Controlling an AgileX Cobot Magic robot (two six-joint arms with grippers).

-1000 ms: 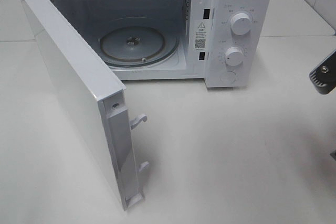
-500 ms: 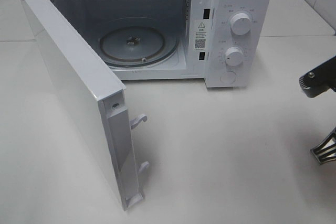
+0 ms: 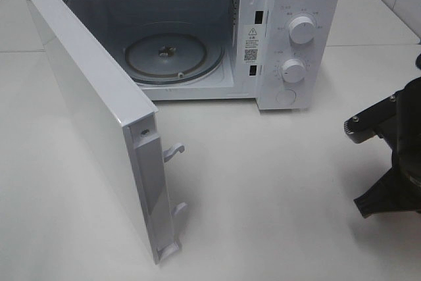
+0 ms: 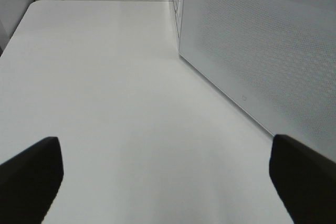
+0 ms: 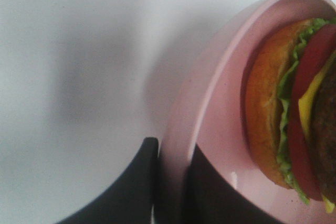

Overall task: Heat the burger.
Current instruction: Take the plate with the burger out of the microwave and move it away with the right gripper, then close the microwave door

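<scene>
In the right wrist view the burger (image 5: 286, 114) rests on a round pink plate (image 5: 210, 114), showing its brown bun with green, red and yellow layers. My right gripper (image 5: 170, 163) is shut on the plate's rim, one dark finger on each side of it. In the high view only the dark right arm (image 3: 395, 162) shows at the right edge; burger and plate are hidden there. My left gripper (image 4: 168, 182) stands open above the bare table, with nothing between its fingers, beside the microwave door (image 4: 262, 61).
The white microwave (image 3: 299, 4) stands at the back with its door (image 3: 92, 110) swung wide open toward the front left. Its glass turntable (image 3: 172, 57) is bare. Two knobs sit on the right panel. White table (image 3: 263, 195) lies between arm and oven.
The right arm has come in from the right edge toward the middle and shows much more in the high view. The microwave and its door have not moved.
</scene>
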